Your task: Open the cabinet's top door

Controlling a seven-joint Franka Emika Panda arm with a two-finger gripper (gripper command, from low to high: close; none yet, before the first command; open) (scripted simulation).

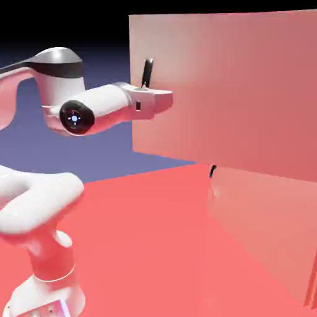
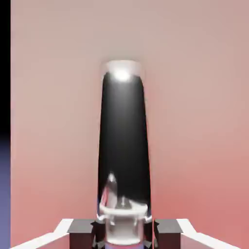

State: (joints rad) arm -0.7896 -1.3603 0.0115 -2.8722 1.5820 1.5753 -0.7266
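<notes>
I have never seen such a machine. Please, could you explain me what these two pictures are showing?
The machine is a white robot arm with a two-finger pincer. The exterior view is taken from outside: the arm stands at lower left, with its hand raised to the large upper door of a pinkish cabinet. Below it, the lower door has its own dark handle. The hand view looks along the pincer: its two grey fingertips are closed on the upper door's black handle. I see no loose objects.
</notes>
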